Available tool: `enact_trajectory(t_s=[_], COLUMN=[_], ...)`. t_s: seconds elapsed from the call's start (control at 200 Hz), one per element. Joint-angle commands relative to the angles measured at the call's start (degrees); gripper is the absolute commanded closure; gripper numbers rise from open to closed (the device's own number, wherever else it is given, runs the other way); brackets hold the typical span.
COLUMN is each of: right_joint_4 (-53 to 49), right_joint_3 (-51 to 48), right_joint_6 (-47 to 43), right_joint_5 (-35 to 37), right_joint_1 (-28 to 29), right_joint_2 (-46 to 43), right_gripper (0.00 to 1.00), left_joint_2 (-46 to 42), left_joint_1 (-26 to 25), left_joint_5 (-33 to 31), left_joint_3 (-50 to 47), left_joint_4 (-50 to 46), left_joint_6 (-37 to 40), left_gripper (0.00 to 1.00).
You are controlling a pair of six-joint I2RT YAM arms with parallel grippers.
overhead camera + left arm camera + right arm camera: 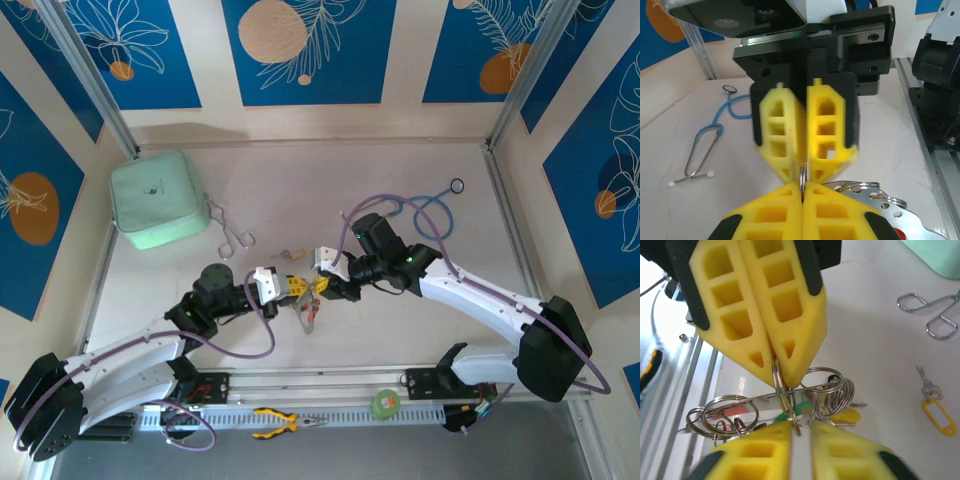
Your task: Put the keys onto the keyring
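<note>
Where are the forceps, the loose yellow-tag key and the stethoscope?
forceps [939,316]: right wrist view, on the shank by the finger loops.
loose yellow-tag key [938,413]: right wrist view, on its yellow tag.
stethoscope [716,128]: left wrist view, on the blue tube at the fork.

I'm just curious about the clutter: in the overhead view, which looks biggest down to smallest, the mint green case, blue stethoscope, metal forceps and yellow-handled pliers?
1. mint green case
2. blue stethoscope
3. metal forceps and yellow-handled pliers: they look about alike, so I won't rank them.
</note>
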Motion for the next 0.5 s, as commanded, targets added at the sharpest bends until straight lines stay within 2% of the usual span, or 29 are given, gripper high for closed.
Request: enact_trajectory(t_s=[0.0,0.18,0.345,0.43,0.495], right_joint_4=[2.5,4.2,4.3,4.4,4.4], right_joint_3=[-0.7,-1.1,-0.2,0.1,0.4], right_joint_6=[1.0,1.4,1.1,1.0,0.9], right_joint_5=[-1.6,-4.1,-4.5,-4.5,-4.2], right_joint_1=[-0.1,-0.2,0.4,0.5,0.5], right_joint_2=[-3.3,-4.4,-2.6,-1.9,-1.5], right_gripper=[0.74,0.72,0.76,0.83,0.94], left_joint_2=[-0.2,0.3,0.8,0.9,1.0], left_joint_1=[-0.2,-0.2,-0.2,-0.2,-0.2], left_joint_5=[2.3,2.5,2.8,2.9,2.9], left_joint_3=[0.6,0.5,0.8,0.8,0.7], left_joint_4=[4.5,5.2,5.8,6.2,6.3], left_joint_6=[-0.8,-1.0,-1.2,-1.4,-1.7], left_gripper=[1.00,1.00,1.00,1.00,1.00])
